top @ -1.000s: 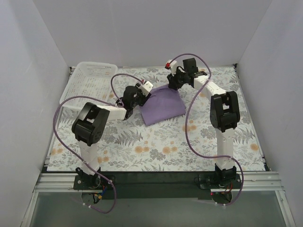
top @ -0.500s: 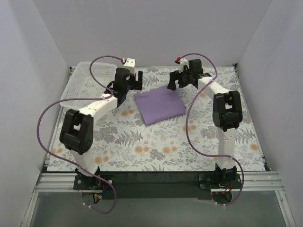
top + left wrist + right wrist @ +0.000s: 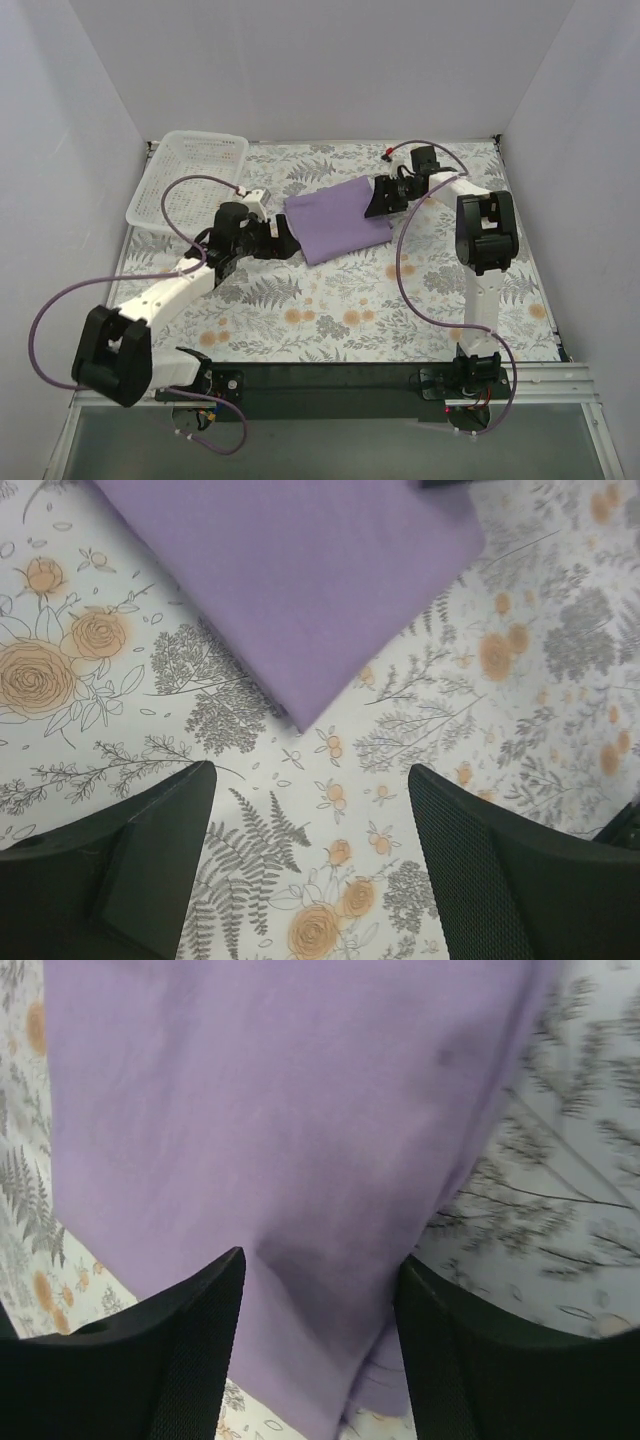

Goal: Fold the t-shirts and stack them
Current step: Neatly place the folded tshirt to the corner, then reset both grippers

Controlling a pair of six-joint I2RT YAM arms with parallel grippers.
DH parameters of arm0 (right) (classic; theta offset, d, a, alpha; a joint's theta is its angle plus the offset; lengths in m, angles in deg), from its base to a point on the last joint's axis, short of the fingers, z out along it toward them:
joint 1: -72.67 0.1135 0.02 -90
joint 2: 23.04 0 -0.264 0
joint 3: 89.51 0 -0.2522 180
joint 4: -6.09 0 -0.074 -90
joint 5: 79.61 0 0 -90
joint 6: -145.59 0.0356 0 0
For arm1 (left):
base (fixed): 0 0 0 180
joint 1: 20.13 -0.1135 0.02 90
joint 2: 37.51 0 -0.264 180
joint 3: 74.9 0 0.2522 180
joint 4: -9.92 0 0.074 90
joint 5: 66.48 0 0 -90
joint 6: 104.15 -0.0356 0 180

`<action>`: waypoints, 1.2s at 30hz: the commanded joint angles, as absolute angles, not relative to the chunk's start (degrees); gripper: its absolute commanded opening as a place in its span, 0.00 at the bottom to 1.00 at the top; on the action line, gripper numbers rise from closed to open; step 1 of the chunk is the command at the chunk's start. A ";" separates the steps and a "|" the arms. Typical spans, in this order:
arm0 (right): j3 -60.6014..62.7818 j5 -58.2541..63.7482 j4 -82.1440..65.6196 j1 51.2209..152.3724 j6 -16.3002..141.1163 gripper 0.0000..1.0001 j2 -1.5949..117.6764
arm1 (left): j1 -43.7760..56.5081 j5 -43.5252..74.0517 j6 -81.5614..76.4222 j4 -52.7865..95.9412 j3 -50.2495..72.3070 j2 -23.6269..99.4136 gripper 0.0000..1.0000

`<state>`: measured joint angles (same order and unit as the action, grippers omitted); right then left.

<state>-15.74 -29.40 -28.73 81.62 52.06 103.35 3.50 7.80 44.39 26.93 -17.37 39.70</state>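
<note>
Top external | we see t-shirt (image 3: 335, 215) folded on table (image 3: 330, 310) | left gripper (image 3: 308, 776) splayed beside it | right gripper (image 3: 318, 1268) splayed over its edge

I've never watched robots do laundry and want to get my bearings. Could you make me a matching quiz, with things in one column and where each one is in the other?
Things
1. purple t-shirt
2. white mesh basket
3. left gripper
4. right gripper

Places
A. at the far left corner of the floral tablecloth
B. open, right over the purple fabric
C. folded flat, mid-table between the two grippers
D. open, over bare tablecloth just short of the shirt's near corner

Pairs: 1-C, 2-A, 3-D, 4-B
</note>
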 commanded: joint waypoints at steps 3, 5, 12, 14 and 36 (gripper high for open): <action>-13.89 -31.81 -33.06 83.22 51.02 0.37 103.79 | 3.42 6.74 46.84 31.58 -22.64 20.62 0.77; -13.02 -27.70 -33.59 82.95 49.54 0.25 102.21 | 3.51 7.70 47.29 34.74 -24.22 16.65 0.77; -11.08 -16.17 -36.31 76.82 43.30 0.01 95.27 | 3.51 10.25 47.29 44.42 -26.24 1.45 0.77; -10.99 -13.45 -38.42 74.53 41.63 0.01 94.03 | 3.42 9.90 48.07 45.48 -26.77 -0.68 0.77; -13.02 18.82 -41.42 60.37 23.78 0.40 80.61 | 3.51 7.61 47.73 44.07 -28.71 -5.96 0.78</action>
<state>-12.46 15.32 -42.12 60.66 26.23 87.85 3.50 7.73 48.07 43.84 -28.23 -5.18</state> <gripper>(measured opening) 0.396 0.775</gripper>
